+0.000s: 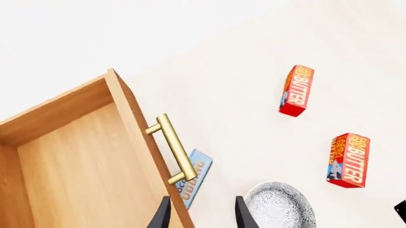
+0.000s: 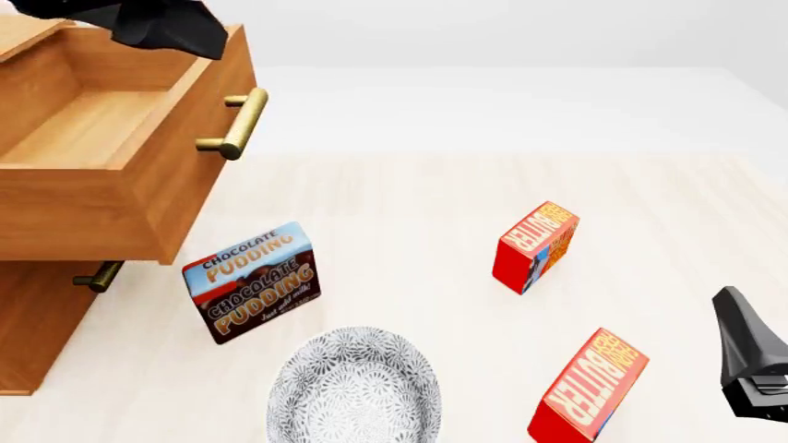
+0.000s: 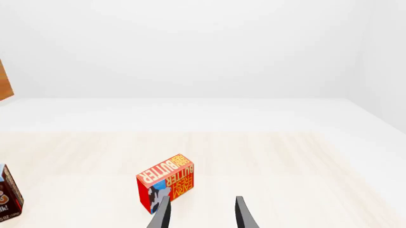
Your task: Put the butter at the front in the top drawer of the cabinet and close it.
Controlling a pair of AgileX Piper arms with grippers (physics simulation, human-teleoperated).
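The front butter (image 2: 589,388), a red carton with yellow lettering, lies tilted on the table near the front right; it also shows in the left wrist view (image 1: 349,160). The second butter (image 2: 538,245) stands farther back and shows in the left wrist view (image 1: 297,90); the one in the right wrist view (image 3: 166,187) seems to be this one. The cabinet (image 2: 37,323) stands at the left, its top drawer (image 2: 92,129) pulled open and empty, with a brass handle (image 2: 240,123). My left gripper (image 1: 201,216) is open and empty above the drawer's front. My right gripper (image 2: 745,351) is open and empty, right of the front butter.
A chocolate pudding box (image 2: 253,281) stands in front of the cabinet, below the open drawer. A patterned grey plate (image 2: 354,388) lies at the front middle. The lower drawer's handle (image 2: 96,275) shows under the open drawer. My left arm (image 2: 148,23) hangs over the drawer's far corner.
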